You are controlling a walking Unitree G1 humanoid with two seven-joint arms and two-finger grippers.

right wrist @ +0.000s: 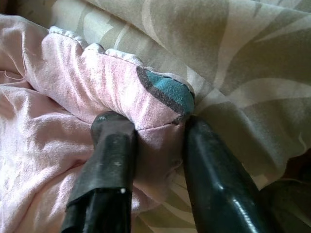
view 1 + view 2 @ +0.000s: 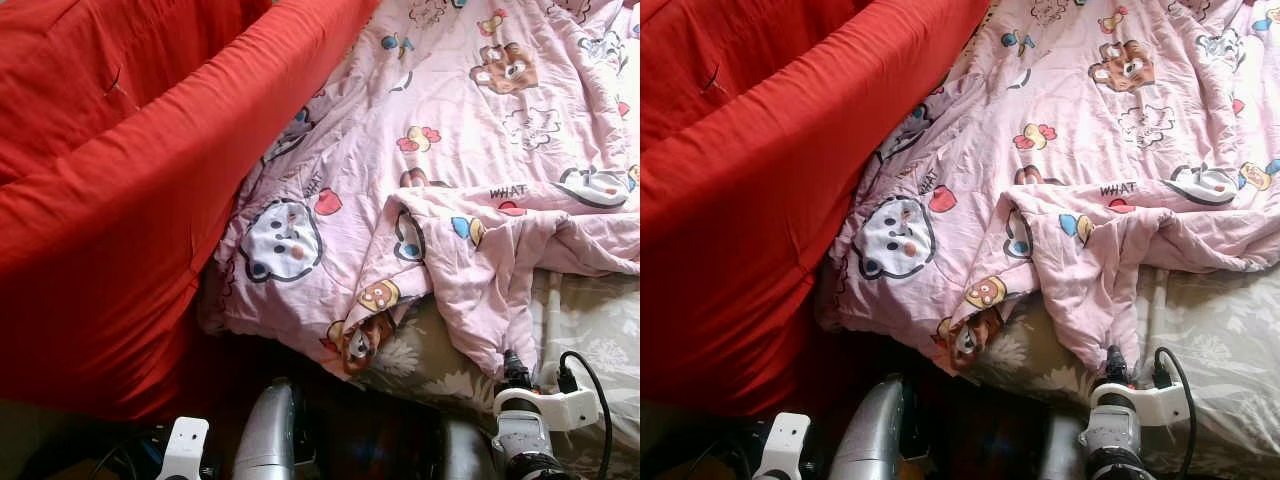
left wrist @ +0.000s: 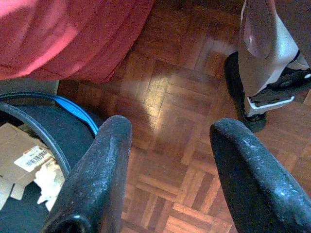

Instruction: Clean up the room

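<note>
A pink quilt (image 2: pixel 450 150) printed with cartoon bears lies rumpled across the bed, one corner hanging over the near edge. My right gripper (image 1: pixel 158 128) is at that corner. Its two black fingers (image 1: pixel 112 145) press a fold of the quilt between them, so it is shut on the fabric. In the left eye view the same gripper (image 2: pixel 513 368) touches the hanging corner from below. My left gripper (image 3: pixel 172 131) hangs low over the parquet floor (image 3: pixel 184 73), open with nothing between its fingers.
A big piece of furniture covered in red cloth stands along the left side of the bed. A grey-green floral sheet (image 2: pixel 590 320) shows under the quilt. A dark bin with a blue rim (image 3: pixel 73 109) holds cardboard (image 3: pixel 19 150). My own foot (image 3: pixel 267 63) stands on the floor.
</note>
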